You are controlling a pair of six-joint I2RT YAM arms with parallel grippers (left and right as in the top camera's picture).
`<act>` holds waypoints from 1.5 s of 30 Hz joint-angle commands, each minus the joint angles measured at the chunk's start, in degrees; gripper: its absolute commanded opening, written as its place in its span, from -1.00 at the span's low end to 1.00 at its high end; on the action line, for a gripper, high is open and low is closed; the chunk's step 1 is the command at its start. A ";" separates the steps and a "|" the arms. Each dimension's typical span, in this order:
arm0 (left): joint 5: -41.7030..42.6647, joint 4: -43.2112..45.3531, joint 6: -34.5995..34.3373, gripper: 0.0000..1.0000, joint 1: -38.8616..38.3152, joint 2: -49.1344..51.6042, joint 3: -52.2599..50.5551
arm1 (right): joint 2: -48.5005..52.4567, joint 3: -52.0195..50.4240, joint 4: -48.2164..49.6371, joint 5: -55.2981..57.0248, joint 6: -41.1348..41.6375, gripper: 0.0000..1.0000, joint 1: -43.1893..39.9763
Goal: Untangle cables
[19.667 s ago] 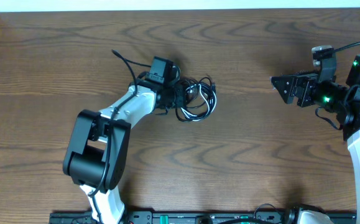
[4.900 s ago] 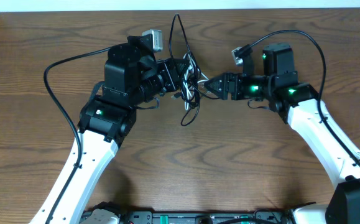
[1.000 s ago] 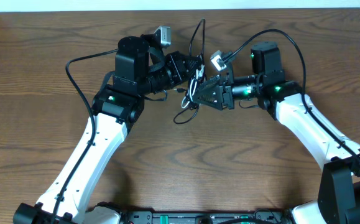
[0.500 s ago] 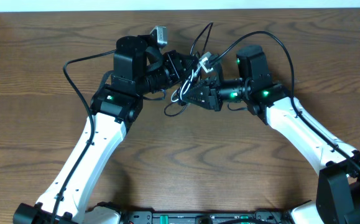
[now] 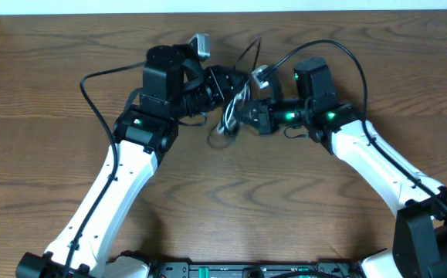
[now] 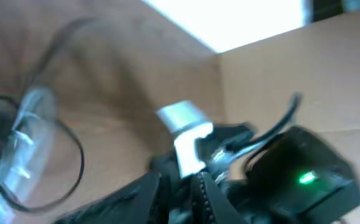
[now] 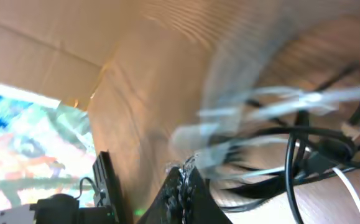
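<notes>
Overhead places the tangle of thin black and white cables [image 5: 225, 123] between both arms' tips. Only the right wrist view shows the right gripper [image 7: 183, 183] with jaws together, where a second ago they were spread. The left gripper [image 5: 235, 83] has its jaws slightly apart.

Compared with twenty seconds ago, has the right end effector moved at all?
Yes. In the overhead view the right end effector has travelled left across the table, from the right side to the middle, at the cables.
</notes>
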 commanded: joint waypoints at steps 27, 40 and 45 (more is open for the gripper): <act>-26.77 -28.59 33.05 0.03 0.96 17.81 1.09 | -1.16 0.44 -25.22 21.92 -4.92 -0.27 -11.54; -27.30 -24.68 26.29 -0.13 8.46 27.08 1.07 | -1.16 0.44 -25.68 22.67 -4.87 -0.16 -11.39; -26.08 -24.68 26.27 -0.22 7.28 29.33 1.07 | -1.16 0.44 -25.70 22.67 -4.85 -0.14 -11.37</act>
